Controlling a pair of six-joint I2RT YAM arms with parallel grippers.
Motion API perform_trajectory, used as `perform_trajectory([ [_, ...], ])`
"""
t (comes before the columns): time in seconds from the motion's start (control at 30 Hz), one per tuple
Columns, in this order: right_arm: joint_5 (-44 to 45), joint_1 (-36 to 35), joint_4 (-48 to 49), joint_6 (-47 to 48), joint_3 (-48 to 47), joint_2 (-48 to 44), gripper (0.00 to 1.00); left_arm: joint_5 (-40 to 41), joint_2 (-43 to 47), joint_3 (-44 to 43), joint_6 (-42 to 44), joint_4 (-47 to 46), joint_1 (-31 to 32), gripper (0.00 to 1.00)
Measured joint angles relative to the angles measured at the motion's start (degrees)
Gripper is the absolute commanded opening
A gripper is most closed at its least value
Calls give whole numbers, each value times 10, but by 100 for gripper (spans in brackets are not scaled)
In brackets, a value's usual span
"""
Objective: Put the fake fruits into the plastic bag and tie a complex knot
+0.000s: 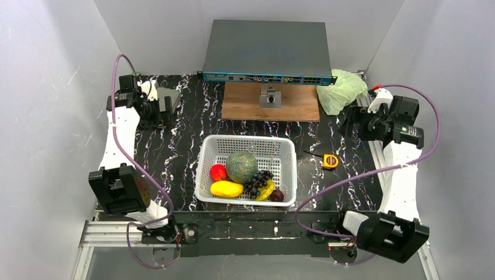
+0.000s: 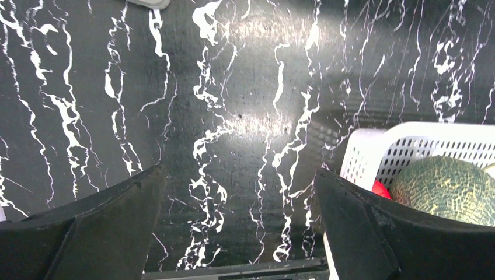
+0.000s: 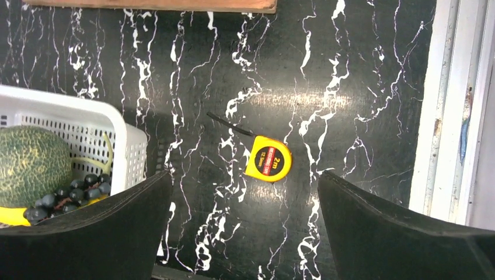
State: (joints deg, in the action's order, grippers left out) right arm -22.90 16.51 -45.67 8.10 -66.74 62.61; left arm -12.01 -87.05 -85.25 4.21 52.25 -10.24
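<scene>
white basket [image 1: 274,153]: centre | tape measure [image 1: 330,161]: right of it | wooden board [image 1: 242,102], grey switch [image 1: 265,49]: far centre

Fruits [image 1: 241,167] sit in basket [image 1: 246,139], bag [image 1: 342,91] behind right.

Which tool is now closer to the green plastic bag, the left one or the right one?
Right. The right tool hangs close by the plastic bag, on its near side, at the table's far right corner. The left tool is across the table, at the far left.
</scene>
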Motion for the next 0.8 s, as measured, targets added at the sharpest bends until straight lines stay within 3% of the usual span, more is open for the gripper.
perform_trajectory([
  [0.13, 0, 8, 9, -21, -41, 69, 100, 15, 0, -7, -16, -27, 2, 99],
  [0.43, 9, 15, 96, -41, -235, 287, 100, -17, 12, -23, -19, -99, 2, 99],
  [0.8, 39, 7, 186, -66, -378, 518, 100, -58, 12, -57, -14, -95, 3, 100],
])
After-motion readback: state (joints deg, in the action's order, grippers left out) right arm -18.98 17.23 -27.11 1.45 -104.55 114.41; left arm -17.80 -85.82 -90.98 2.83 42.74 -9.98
